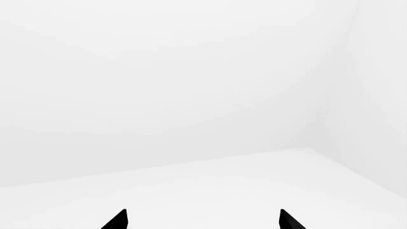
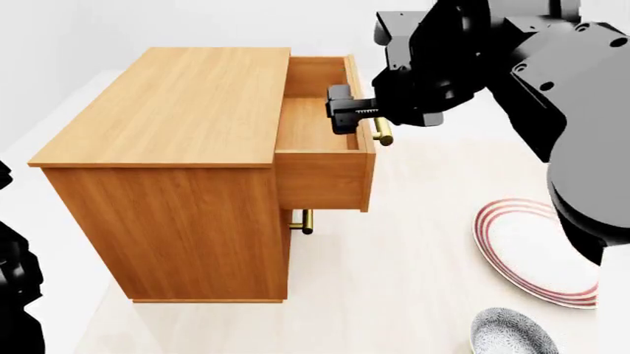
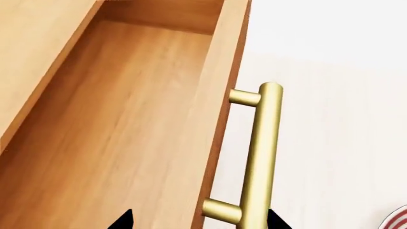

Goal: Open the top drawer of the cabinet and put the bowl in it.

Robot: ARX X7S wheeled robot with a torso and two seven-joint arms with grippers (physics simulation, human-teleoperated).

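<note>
The cabinet (image 2: 187,103) stands at the left of the head view with its top drawer (image 2: 320,177) pulled out and nothing inside it. My right gripper (image 2: 347,110) hangs over the drawer's front edge, open. In the right wrist view its fingertips (image 3: 125,220) straddle the drawer front (image 3: 219,119) and the brass handle (image 3: 262,152), not clamped on either. The speckled bowl (image 2: 512,333) sits on the floor at the bottom right, well apart from both grippers. My left gripper (image 1: 202,220) is open and faces only white wall and floor.
A white plate with red rings (image 2: 541,254) lies on the floor between the bowl and my right arm. A lower drawer's brass handle (image 2: 303,221) pokes out beneath the open drawer. My left arm (image 2: 15,295) shows at the left edge.
</note>
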